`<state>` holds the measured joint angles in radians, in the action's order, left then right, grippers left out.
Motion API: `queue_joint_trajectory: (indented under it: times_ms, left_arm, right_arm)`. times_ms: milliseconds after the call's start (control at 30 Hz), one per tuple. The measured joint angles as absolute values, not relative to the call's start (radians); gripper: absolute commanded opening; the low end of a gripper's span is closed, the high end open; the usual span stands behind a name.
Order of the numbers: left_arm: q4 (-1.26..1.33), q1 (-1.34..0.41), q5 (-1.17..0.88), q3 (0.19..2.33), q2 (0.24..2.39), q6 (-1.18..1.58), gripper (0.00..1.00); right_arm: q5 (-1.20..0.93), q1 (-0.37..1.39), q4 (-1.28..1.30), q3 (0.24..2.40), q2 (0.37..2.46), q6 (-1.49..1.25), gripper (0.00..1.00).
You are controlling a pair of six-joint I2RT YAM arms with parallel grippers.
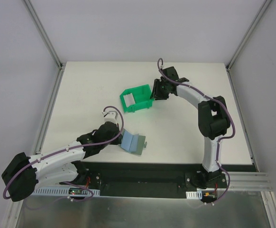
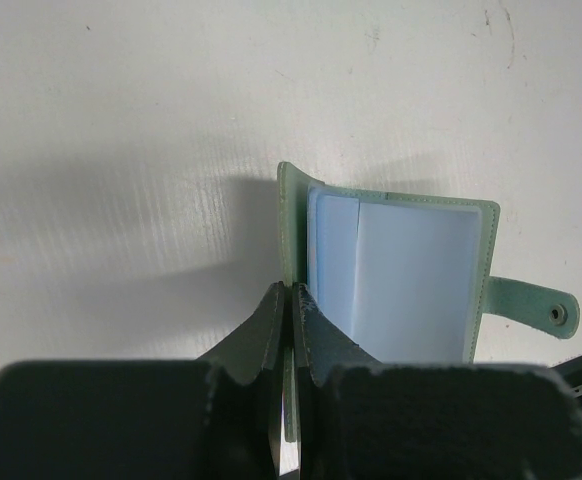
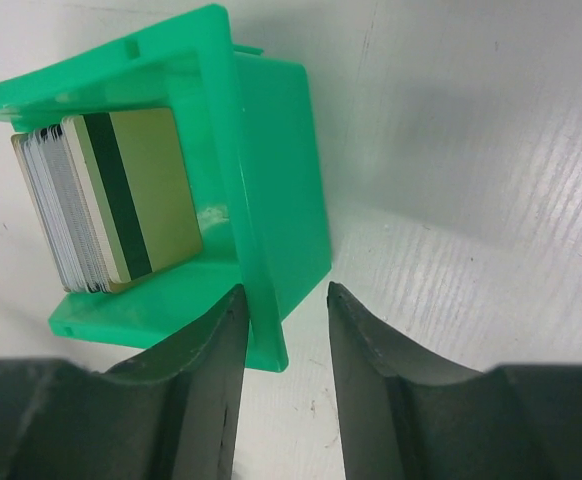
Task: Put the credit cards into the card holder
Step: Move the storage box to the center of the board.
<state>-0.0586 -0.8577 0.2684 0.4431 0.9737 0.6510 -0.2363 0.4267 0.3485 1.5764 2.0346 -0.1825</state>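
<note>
The grey-green card holder [image 1: 134, 143] lies open near the table's front edge. My left gripper [image 1: 118, 136] is shut on its left leaf [image 2: 293, 225], which stands upright. The right leaf with clear pockets [image 2: 411, 275] lies flat, its clasp strap [image 2: 541, 307] to the right. A stack of credit cards [image 3: 111, 200] stands in the green bin [image 1: 137, 98], the nearest one tan with a dark stripe. My right gripper [image 3: 283, 292] is open, its jaws astride the bin's right wall [image 3: 271, 220], the left finger [image 3: 196, 365] inside the bin.
The bright green plastic bin [image 3: 261, 130] sits mid-table. A metal frame rail [image 1: 47, 114] runs along the table's left side and another along the right [image 1: 240, 116]. The table's front edge lies just below the card holder.
</note>
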Motion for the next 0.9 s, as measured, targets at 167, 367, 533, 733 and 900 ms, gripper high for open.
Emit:
queue_joint_trajectory:
  times_ms: [167,367,533,733,900]
  left_arm:
    - [-0.059,-0.858,0.268,0.443,0.974,0.651,0.0]
    - [-0.059,-0.858,0.267,0.443,0.975,0.651,0.0]
    - [-0.059,-0.858,0.266,0.445,0.975,0.651,0.0]
    - [-0.059,-0.858,0.265,0.445,0.975,0.651,0.0]
    - [-0.059,-0.858,0.261,0.445,0.975,0.651,0.0]
  right_arm:
    - [-0.235,0.428,0.348,1.576,2.035,-0.154,0.3]
    - [-0.223,0.442,0.349,1.576,2.034,-0.118,0.23]
    - [-0.195,0.458,0.347,1.54,2.014,-0.099,0.2]
    - [-0.163,0.472,0.342,1.455,1.951,-0.095,0.16]
    - [-0.156,0.477,0.333,1.376,1.891,-0.091,0.14]
